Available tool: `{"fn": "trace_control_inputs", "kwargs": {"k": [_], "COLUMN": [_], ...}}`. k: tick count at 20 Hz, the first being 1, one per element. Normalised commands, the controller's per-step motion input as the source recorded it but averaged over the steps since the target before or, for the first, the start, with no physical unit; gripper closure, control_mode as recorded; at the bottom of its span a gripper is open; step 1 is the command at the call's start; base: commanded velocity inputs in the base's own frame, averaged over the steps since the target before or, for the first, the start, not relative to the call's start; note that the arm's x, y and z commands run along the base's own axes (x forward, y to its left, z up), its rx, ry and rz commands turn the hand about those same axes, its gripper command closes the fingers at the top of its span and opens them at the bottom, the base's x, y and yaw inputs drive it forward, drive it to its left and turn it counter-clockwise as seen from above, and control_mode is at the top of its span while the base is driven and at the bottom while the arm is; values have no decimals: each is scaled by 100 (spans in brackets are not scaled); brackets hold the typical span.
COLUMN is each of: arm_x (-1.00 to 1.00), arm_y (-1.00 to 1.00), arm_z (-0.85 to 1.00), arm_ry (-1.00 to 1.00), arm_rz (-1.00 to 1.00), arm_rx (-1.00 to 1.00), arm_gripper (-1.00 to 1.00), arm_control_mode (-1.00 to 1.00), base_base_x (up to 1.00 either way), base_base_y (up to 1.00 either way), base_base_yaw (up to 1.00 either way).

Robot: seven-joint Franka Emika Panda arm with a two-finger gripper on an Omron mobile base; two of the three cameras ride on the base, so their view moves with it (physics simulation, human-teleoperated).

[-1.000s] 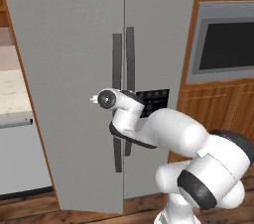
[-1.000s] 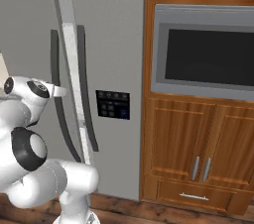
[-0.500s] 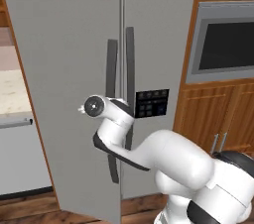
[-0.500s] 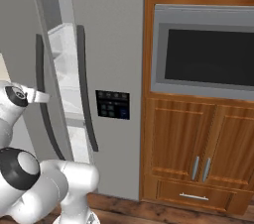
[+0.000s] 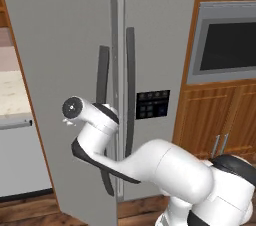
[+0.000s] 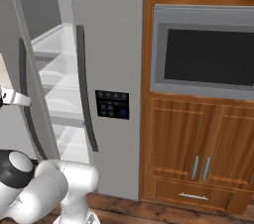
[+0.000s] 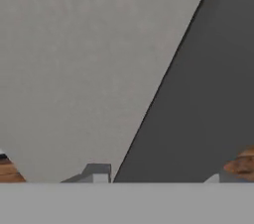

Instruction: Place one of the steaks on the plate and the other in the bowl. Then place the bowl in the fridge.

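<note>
2 grey fridge [image 5: 155,45] doors: left ajar, dark bar handles.

We've got a plain grey fridge [image 5: 65,45] with dark bar handles [image 5: 130,85] and a black control panel [image 5: 152,104], next to reddish-brown wood cabinets [image 6: 198,143] and a dark-windowed oven [image 6: 208,62].

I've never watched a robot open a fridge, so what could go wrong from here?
The tall grey fridge's left door is only partly open; if the arm lets go now, the gap to the white shelves may be too narrow for the bowl. The tool straddles the dark bar handle and could snag while pulling away.
</note>
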Motion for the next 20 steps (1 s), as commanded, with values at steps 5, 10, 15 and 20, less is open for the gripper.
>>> {"fn": "trace_control_inputs", "kwargs": {"k": [5, 10, 15, 20], "arm_x": [-45, -54, -74, -76], "arm_y": [71, 63, 24, -48], "arm_z": [-28, -26, -8, 11], "arm_ry": [6, 1, -1, -16], "arm_rz": [8, 10, 8, 0], "arm_rx": [-11, -10, -5, 1], "arm_gripper": [100, 100, 100, -100], "arm_control_mode": [-100, -100, -100, -100], "base_base_x": [0, 0, 0, 0], "base_base_y": [0, 0, 0, 0], "base_base_yaw": [0, 0, 0, 0]}}
